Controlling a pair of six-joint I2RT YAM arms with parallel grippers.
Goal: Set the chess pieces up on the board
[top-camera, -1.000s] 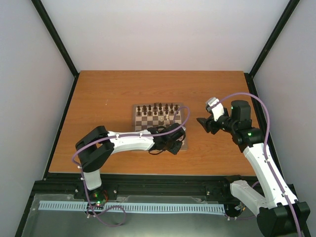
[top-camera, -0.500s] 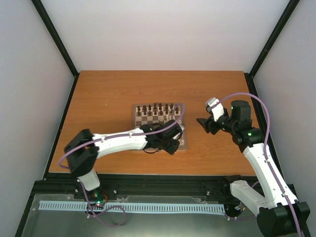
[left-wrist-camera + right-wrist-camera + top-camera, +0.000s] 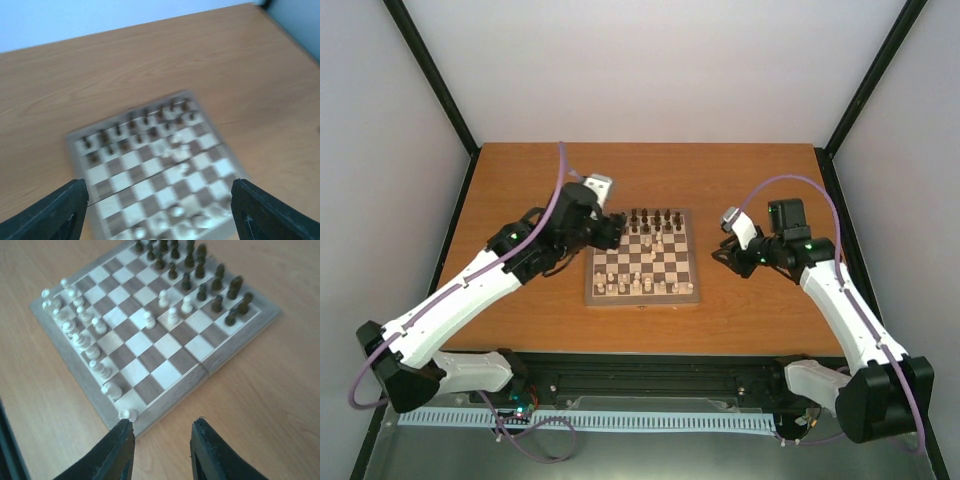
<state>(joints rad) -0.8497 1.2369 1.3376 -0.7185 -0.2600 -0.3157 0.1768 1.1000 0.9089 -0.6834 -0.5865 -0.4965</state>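
Observation:
The board (image 3: 642,296) lies mid-table, seen sharply in the right wrist view as board (image 3: 220,360) and blurred in the left wrist view as board (image 3: 75,145). Dark chess pieces (image 3: 650,220) fill its far two rows. Cream chess pieces (image 3: 625,285) crowd the near rows, and several cream pieces (image 3: 172,315) stand out in the middle squares. My left gripper (image 3: 617,227) hovers at the board's far left corner, open and empty; its fingertips (image 3: 55,215) frame the board. Just off the board's right edge, my right gripper (image 3: 162,440) is open with nothing between its jaws, also right gripper (image 3: 722,255).
The orange-brown table (image 3: 530,190) is bounded by black frame posts and white walls. A cream piece (image 3: 125,414) stands on the board's corner square right by my right gripper's left fingertip.
My left arm has lifted off the board's near right part and swung to its far left corner, its jaws opening. My right gripper has moved toward the board and its jaws have narrowed.

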